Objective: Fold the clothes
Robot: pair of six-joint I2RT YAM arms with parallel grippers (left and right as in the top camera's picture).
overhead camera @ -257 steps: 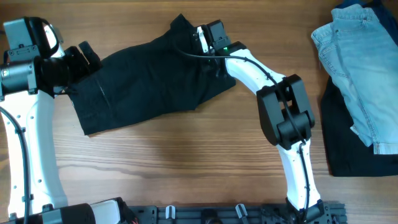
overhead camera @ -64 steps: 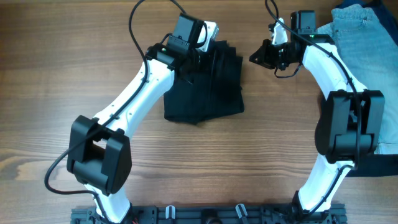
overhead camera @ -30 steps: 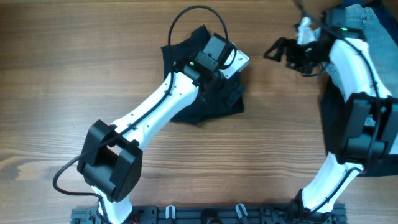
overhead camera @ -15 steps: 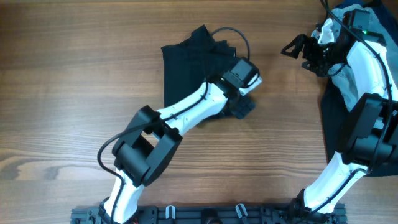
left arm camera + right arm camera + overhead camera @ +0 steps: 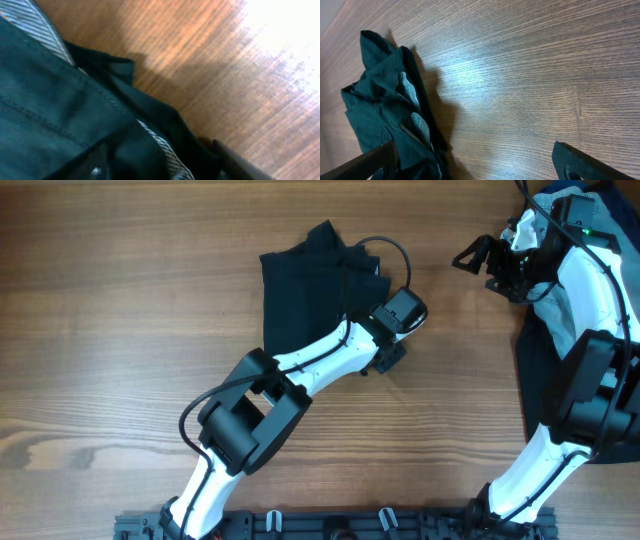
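Nearest the robot's base, the wooden table (image 5: 120, 380) lies bare in front of the left arm, which reaches diagonally out to the work. The left gripper (image 5: 386, 360) sits low at the near right corner of the black shorts (image 5: 300, 290). In its wrist view the 2 fingers stand apart with a striped grey waistband edge and loose black hem lying between them, so it looks to be closing on the cloth. That placement fits tucking or tidying a stray corner. The shorts themselves lie on the table left of centre as a compact bundle, already doubled over, with a few uneven flaps poking out at the far edge. The fold seems nearly finished but not neat.

Further out to the right, the right gripper (image 5: 470, 258) hangs above bare wood with its jaws spread wide and empty, well apart from the bundle, probably to keep clear. Beneath that arm are a larger dark garment (image 5: 525, 395) and light-blue jeans (image 5: 550, 310).
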